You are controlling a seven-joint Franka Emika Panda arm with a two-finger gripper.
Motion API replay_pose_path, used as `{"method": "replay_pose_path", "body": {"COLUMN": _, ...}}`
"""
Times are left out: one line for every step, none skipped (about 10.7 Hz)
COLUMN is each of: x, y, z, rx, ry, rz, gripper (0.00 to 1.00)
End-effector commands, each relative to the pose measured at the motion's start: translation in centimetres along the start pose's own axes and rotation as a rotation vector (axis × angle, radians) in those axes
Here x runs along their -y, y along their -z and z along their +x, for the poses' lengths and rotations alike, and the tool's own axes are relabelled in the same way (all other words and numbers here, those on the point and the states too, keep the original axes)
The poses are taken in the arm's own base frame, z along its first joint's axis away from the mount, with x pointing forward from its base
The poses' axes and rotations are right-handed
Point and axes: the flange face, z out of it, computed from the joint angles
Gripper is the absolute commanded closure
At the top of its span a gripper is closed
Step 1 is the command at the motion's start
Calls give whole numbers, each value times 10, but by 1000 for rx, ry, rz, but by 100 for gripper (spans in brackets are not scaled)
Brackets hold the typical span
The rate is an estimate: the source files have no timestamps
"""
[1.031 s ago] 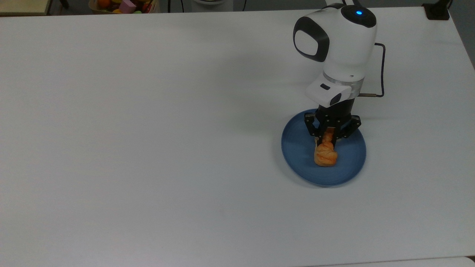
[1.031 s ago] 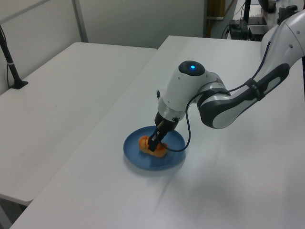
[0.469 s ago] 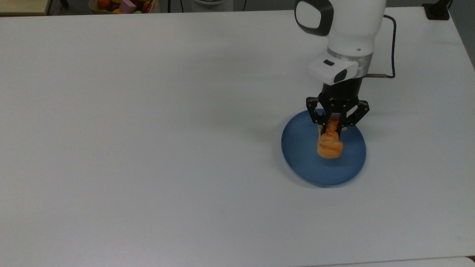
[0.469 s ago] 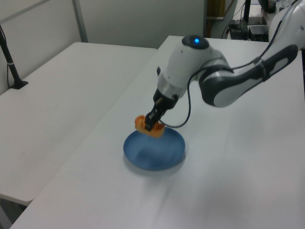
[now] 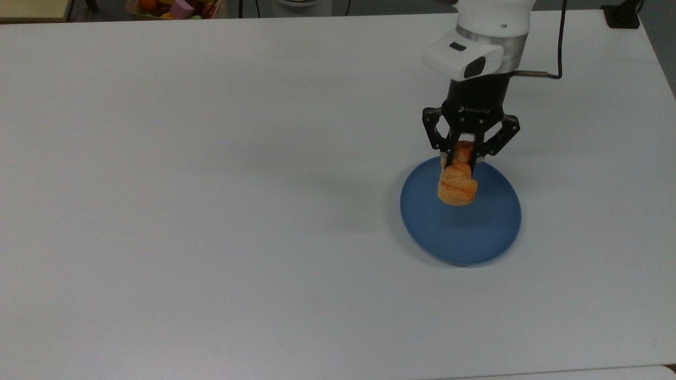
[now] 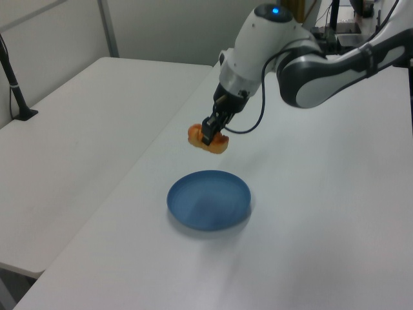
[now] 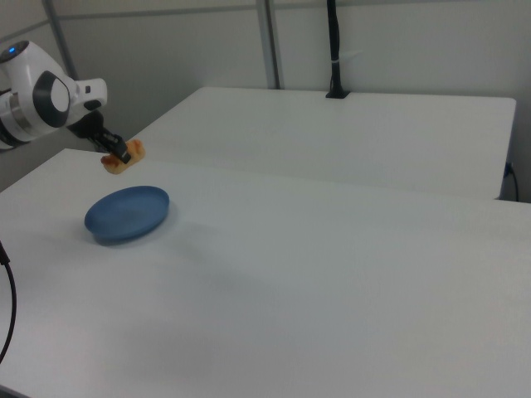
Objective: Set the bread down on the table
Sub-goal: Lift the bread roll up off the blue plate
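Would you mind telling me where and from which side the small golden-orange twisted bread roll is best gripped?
Grip it across its narrow width near its middle, coming from above, as the gripper does now: the small golden-orange twisted bread roll is oblong, so its short axis fits between the fingers. It hangs lifted above the round blue plate, held around its middle, which leaves both ends sticking out past the fingers.

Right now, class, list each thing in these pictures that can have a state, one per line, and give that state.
Golden-orange twisted bread roll: gripped, in the air above the plate.
Round blue plate: empty, flat on the white table.
Black two-finger gripper: shut on the bread.
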Motion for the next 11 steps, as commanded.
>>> {"method": "replay_pose_path", "body": {"x": -13, "y": 30, "z": -4, "rx": 15, "ry": 13, "rz": -16, "gripper": 68}}
{"method": "replay_pose_path", "body": {"x": -29, "y": 37, "z": 0, "rx": 15, "ry": 15, "rz": -24, "gripper": 68}}
{"method": "replay_pose_path", "body": {"x": -49, "y": 45, "z": 6, "rx": 19, "ry": 53, "rz": -32, "gripper": 68}}
{"method": "replay_pose_path", "body": {"x": -74, "y": 53, "z": 12, "rx": 39, "ry": 76, "rz": -24, "gripper": 68}}
{"method": "replay_pose_path", "body": {"x": -102, "y": 65, "z": 18, "rx": 60, "ry": 115, "rz": -3, "gripper": 68}}
{"method": "replay_pose_path", "body": {"x": -132, "y": 76, "z": 21, "rx": 93, "ry": 157, "rz": 7, "gripper": 68}}
{"method": "replay_pose_path", "body": {"x": -164, "y": 89, "z": 22, "rx": 143, "ry": 185, "rz": 13, "gripper": 68}}
{"method": "replay_pose_path", "body": {"x": -202, "y": 102, "z": 23, "rx": 182, "ry": 215, "rz": 18, "gripper": 67}}
{"method": "replay_pose_path", "body": {"x": -237, "y": 114, "z": 20, "rx": 208, "ry": 259, "rz": 36, "gripper": 67}}
{"method": "replay_pose_path", "body": {"x": -276, "y": 123, "z": 14, "rx": 222, "ry": 306, "rz": 39, "gripper": 67}}
{"method": "replay_pose_path", "body": {"x": -308, "y": 127, "z": 6, "rx": 237, "ry": 333, "rz": 36, "gripper": 67}}
